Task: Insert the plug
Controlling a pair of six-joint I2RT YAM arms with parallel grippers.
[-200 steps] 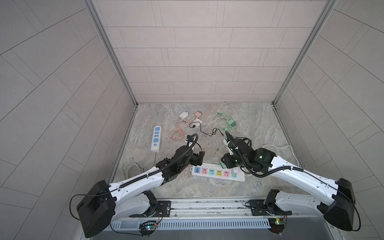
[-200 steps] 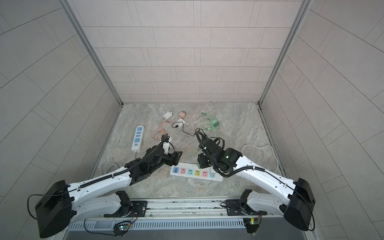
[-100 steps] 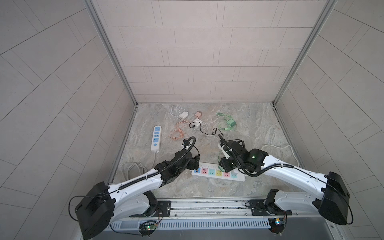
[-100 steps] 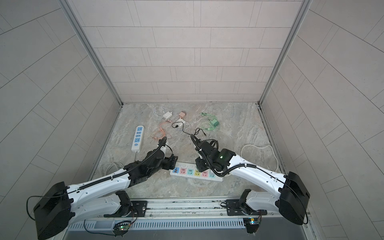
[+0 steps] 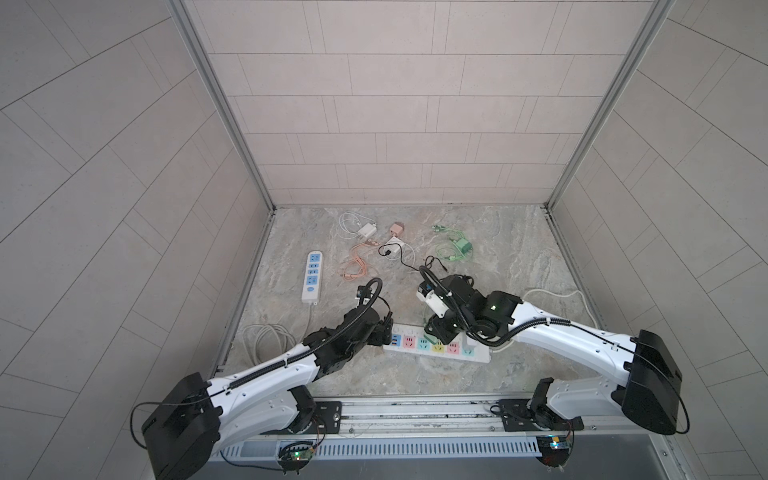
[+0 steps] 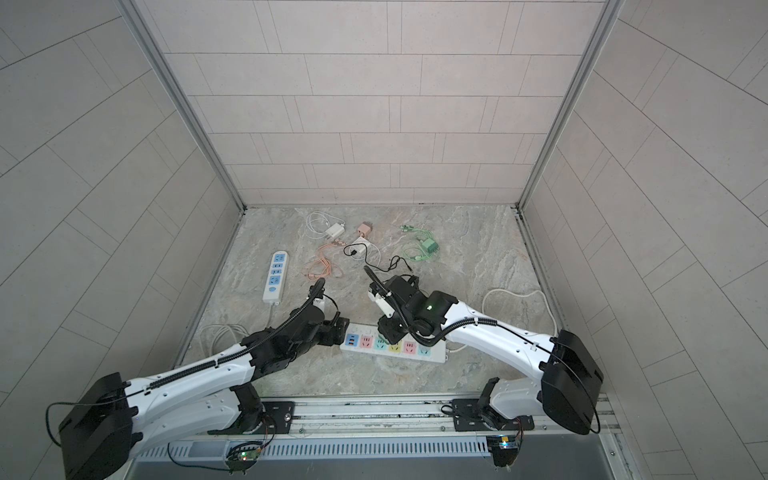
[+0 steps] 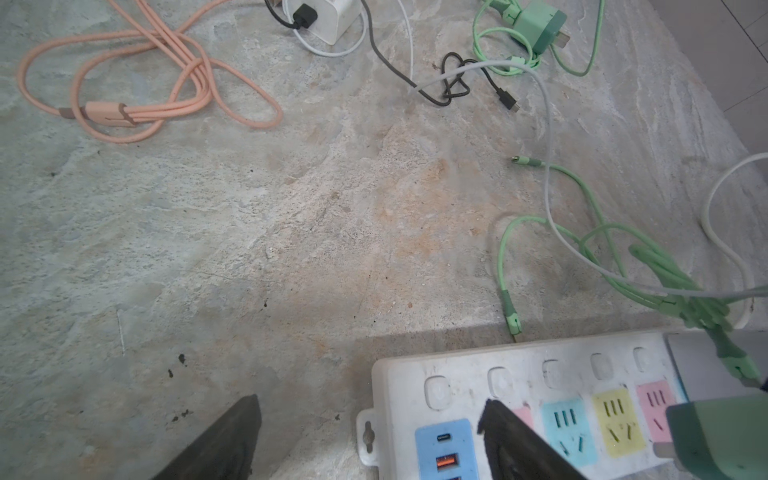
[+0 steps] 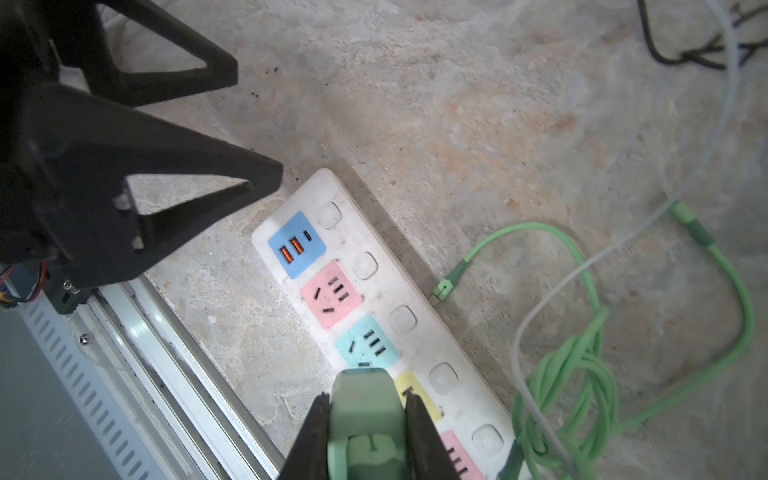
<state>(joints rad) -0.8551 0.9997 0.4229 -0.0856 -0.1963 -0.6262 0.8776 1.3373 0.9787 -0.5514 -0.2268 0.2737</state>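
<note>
The right gripper [image 8: 365, 401] squeezes the green plug [image 8: 363, 386] just above the near power strip [image 8: 345, 241], but I think it is not in a hole yet. The left gripper [image 7: 370, 411] is wide open at the strip's left end. The right wrist view shows the pinch; in both top views the arm partly hides it.

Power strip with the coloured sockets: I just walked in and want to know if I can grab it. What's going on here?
The right gripper is shut on a green charger plug and holds it over the middle sockets of the power strip. A prong is visible in the left wrist view, so it isn't in yet. The left gripper is open, straddling the strip's USB end, seemingly to steady it. Best wait.
</note>
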